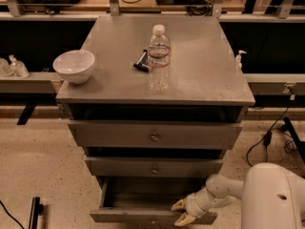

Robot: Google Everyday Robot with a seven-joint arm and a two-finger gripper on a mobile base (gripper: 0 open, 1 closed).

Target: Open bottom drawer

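Observation:
Three grey metal drawers sit under a grey cabinet top (205, 75). The bottom drawer (138, 215) is the slimmest one and stands pulled out toward me, its plain grey interior showing. My gripper (182, 212) sits at the right part of that drawer's front edge, on the end of a white arm (217, 192) that comes in from the lower right. One yellowish finger lies over the front panel's top and the other in front of it. The drawer's knob is hard to make out near the frame's bottom edge.
On the cabinet top stand a white bowl (74, 66), a clear water bottle (158, 57) and a small dark tool (140, 63). The top drawer (155, 136) and middle drawer (154, 168) are partly open. Cables (274, 132) trail on the floor at right.

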